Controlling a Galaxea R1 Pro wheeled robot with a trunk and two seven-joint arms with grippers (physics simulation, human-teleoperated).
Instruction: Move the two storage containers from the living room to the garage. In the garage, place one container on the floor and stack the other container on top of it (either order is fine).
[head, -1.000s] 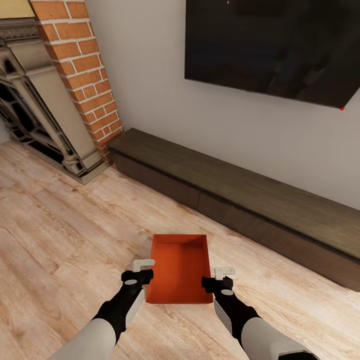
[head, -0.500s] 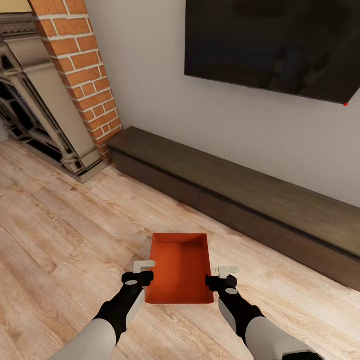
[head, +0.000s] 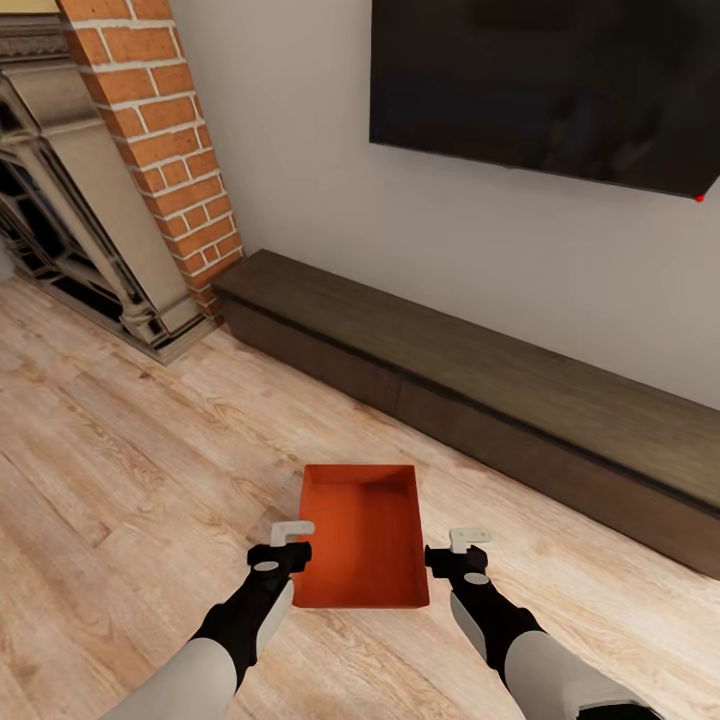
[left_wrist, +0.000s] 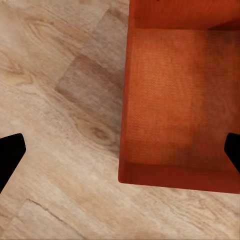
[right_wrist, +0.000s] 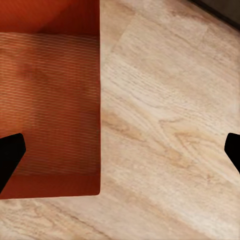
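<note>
One orange-red storage container (head: 362, 535) lies lidless and empty on the light wood floor of the living room, just ahead of me. My left gripper (head: 288, 545) is open at its left long wall. In the left wrist view that wall (left_wrist: 125, 125) runs between the two spread dark fingertips (left_wrist: 10, 156). My right gripper (head: 462, 548) is open at the right long wall, a little outside it. The right wrist view has the container (right_wrist: 50, 100) to one side, its wall and a strip of floor between the fingertips (right_wrist: 10, 155). Neither gripper holds anything.
A low dark TV bench (head: 480, 400) runs along the white wall behind the container, under a black wall-mounted TV (head: 540, 90). A brick column (head: 160, 140) and an ornate fireplace (head: 80, 220) stand at the far left. Open wood floor (head: 120, 470) stretches to the left.
My right gripper has slid outward to the right, away from the container's right wall. The left gripper and the container have hardly moved. The view has shifted slightly.
</note>
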